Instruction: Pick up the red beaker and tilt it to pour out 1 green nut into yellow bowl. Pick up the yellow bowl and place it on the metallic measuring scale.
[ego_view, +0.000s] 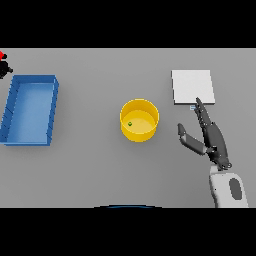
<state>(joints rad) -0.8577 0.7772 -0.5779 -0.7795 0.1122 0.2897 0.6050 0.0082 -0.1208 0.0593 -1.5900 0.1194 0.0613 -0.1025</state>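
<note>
My right hand (212, 137) hung over the grey surface (95, 165) at the right of the view, fingers stretched straight and close together, thumb spread out to the side toward the middle, holding nothing. The fingertips pointed away from me and reached the near edge of the metallic measuring scale (192, 86), a pale square plate lying flat just beyond them.

To the hand's inner side, near but apart from the thumb, stood the yellow bowl (139, 120), upright, with one small green nut (130, 123) resting on its floor, left of centre.

Well apart, across the surface at the left, lay a blue tray (31, 109) with raised walls. At the far left edge, beyond that tray's far corner, a scrap of red, the red beaker (1, 54), showed above something dark; most of it was cut off by the view's edge.
</note>
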